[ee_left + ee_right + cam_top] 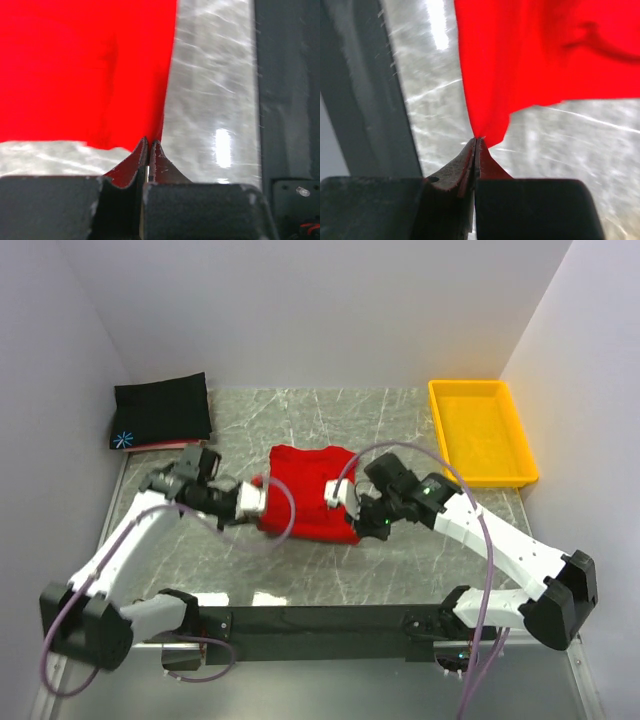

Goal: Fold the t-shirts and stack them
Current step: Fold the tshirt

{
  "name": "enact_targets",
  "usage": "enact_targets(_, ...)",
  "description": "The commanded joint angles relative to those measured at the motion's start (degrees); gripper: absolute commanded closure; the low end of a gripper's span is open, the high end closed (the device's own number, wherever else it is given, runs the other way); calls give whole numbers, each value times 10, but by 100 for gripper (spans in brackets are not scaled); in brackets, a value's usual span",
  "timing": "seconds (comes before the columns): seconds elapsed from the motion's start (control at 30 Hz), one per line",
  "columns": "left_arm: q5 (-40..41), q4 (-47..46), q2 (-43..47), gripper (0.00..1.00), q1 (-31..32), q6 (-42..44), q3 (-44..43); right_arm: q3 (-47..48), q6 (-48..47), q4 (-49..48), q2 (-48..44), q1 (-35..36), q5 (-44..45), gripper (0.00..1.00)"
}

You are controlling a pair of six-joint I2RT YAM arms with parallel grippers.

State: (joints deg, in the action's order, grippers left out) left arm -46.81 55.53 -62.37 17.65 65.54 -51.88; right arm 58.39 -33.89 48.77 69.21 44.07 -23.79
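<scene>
The red t-shirt (pixel 305 498) lies partly folded in the middle of the table. My left gripper (pixel 264 504) is shut on its near-left edge; in the left wrist view the closed tips (pixel 149 144) pinch the corner of the red cloth (pixel 85 70). My right gripper (pixel 347 508) is shut on its near-right corner; in the right wrist view the closed tips (pixel 479 140) hold a point of red cloth (pixel 535 50) that is pulled taut. The black t-shirt (pixel 160 410) with the starburst mark lies folded at the back left, over a sliver of pink cloth (pixel 152 447).
A yellow tray (pixel 520 440) stands at the back right. White walls close in the left, back and right sides. A black rail (pixel 320 620) runs along the near edge, between the arm bases.
</scene>
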Motion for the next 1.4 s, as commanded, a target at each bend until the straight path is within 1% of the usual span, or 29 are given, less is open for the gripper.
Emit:
enact_targets(0.0,-51,25,-70,99,-38,6,-102,77,-18,26,20,-43,-11,100)
enact_targets(0.07,-57,38,-120,99,-53,21,-139,98,-41,30,37,-63,-14,100)
enact_targets(0.13,-61,30,-148,99,-60,21,-183,131,-57,32,70,-96,-19,100)
enact_targets(0.23,-55,20,-203,99,-69,22,-237,187,-93,46,129,-124,-27,100)
enact_targets(0.27,-55,12,-235,99,-71,19,-251,200,-107,47,145,-142,-30,100)
enact_targets(0.33,-56,3,-267,99,-80,2,-297,243,-115,48,194,-159,-34,100)
enact_targets(0.37,-55,-2,-301,99,-82,-5,-313,260,-124,50,211,-173,-38,100)
enact_targets(0.43,-53,-25,-335,99,-87,-31,-360,312,-131,56,266,-187,-41,100)
enact_targets(0.47,-51,-31,-370,99,-89,-44,-392,330,-137,58,284,-199,-44,100)
enact_targets(0.5,-50,-44,-389,99,-89,-51,-409,367,-141,62,323,-204,-45,100)
enact_targets(0.53,-47,-51,-409,99,-89,-57,-426,386,-144,64,343,-209,-45,100)
enact_targets(0.57,-44,-59,-444,99,-89,-75,-457,426,-151,66,364,-218,-44,100)
enact_targets(0.6,-42,-75,-462,99,-89,-85,-472,450,-152,74,409,-222,-43,100)
enact_targets(0.63,-37,-84,-482,99,-89,-92,-487,476,-150,81,433,-227,-43,100)
enact_targets(0.67,-24,-94,-519,99,-88,-112,-515,531,-152,91,458,-231,-42,100)
enact_targets(0.7,-18,-114,-537,99,-86,-123,-530,558,-152,110,507,-239,-40,100)
enact_targets(0.8,13,-139,-611,99,-75,-157,-586,632,-152,127,585,-250,-22,100)
enact_targets(0.87,32,-164,-657,99,-61,-177,-617,649,-148,117,609,-251,-4,100)
enact_targets(0.97,63,-192,-694,99,-44,-201,-639,652,-152,113,638,-252,9,100)
enact_targets(1.07,86,-218,-713,94,-32,-221,-635,644,-147,104,653,-252,29,100)
enact_targets(1.1,90,-224,-715,91,-31,-226,-631,642,-143,98,656,-250,49,100)
enact_targets(1.2,106,-238,-719,84,-31,-246,-614,648,-129,90,664,-252,63,100)
enact_targets(1.23,117,-240,-719,79,-31,-248,-612,641,-126,83,662,-252,68,100)
enact_targets(1.27,120,-240,-718,78,-31,-248,-608,622,-116,72,658,-252,74,100)
enact_targets(1.37,122,-238,-713,78,-37,-255,-606,612,-108,47,662,-245,102,100)
